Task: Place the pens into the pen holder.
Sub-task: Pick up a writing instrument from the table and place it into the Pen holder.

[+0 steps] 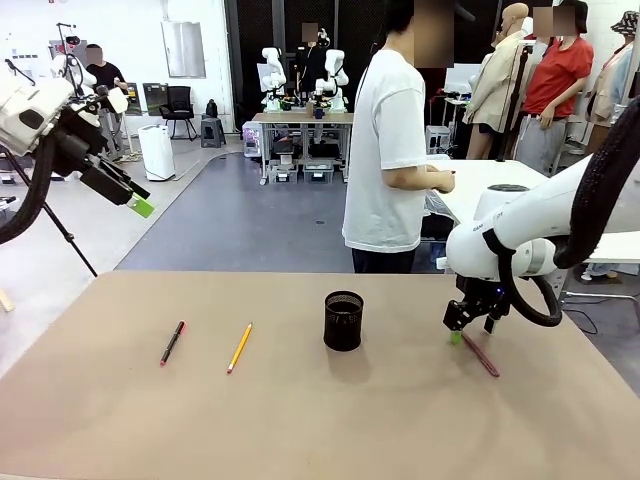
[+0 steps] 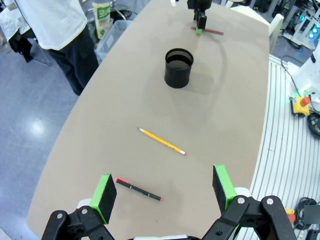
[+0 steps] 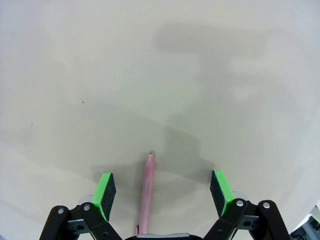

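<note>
Surface: a tan table (image 1: pixel 300 430) in an open lab hall. A person (image 1: pixel 385 150) in a white T-shirt stands at the far side with no hand on the table.
Pen holder: the black mesh pen holder (image 1: pixel 343 320) stands upright near the middle of the table, and nothing sticks out of its mouth.
Left-side pens: a red pen (image 1: pixel 172 342) and a yellow pencil (image 1: pixel 239 347) lie flat near each other without touching, well to the robot's left of the holder.
Right-side pen: a pink pen (image 3: pixel 146 192) lies flat on the holder's other side, apart from it.
Right gripper: the right gripper (image 3: pixel 162 186) is low over the pink pen with its jaws spread wide and a green pad on either side of the shaft. It grips nothing. The pen sits closer to one pad than to the other.
Left gripper: the left gripper (image 2: pixel 164 187) is raised high beyond the table's left edge, spread wide and empty, looking down on the red pen.
Step in hand: this looks like the approach to picking up the pink pen, with no pen in the holder yet.
Next move: the pads likely need to reach right down to the table and close across the thin shaft. The off-centre pen will probably slide as they close. Then comes a lift, a carry to the holder, a tilt towards upright and a release over the mouth.
</note>
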Motion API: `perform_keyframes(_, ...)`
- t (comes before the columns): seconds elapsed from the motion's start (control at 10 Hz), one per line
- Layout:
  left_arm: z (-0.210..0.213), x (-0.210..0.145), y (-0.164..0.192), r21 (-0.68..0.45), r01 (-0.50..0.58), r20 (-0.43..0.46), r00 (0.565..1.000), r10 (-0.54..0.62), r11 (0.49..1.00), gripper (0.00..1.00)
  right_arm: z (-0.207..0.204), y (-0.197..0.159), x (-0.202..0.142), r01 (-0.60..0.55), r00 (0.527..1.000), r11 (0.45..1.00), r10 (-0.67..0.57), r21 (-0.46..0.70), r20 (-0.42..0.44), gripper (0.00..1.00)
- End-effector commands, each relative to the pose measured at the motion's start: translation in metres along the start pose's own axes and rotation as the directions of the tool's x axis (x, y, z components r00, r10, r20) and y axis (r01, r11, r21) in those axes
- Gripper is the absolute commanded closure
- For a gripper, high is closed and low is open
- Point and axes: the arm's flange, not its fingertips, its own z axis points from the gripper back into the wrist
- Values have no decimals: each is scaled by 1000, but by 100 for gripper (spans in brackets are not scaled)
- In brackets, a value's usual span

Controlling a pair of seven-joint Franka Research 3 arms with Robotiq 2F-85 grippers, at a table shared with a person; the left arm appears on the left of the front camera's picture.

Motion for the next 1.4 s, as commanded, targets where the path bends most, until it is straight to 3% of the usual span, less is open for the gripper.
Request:
perform_keyframes(0.0,1,0,0,0,3,4,1000,-3,1000,0,-1,7,8,14,1000,999,-13,-30,19,0)
perform_keyframes(0.5,1,0,0,0,3,4,1000,-3,1000,0,4,10,5,23,1000,999,-23,-33,-3,100)
perform_keyframes(1.1,1,0,0,0,3,4,1000,-3,1000,0,14,17,2,10,1000,1000,-10,5,-22,100)
perform_keyframes(1.3,1,0,0,0,3,4,1000,-3,1000,0,36,13,0,-49,997,987,40,150,60,100)
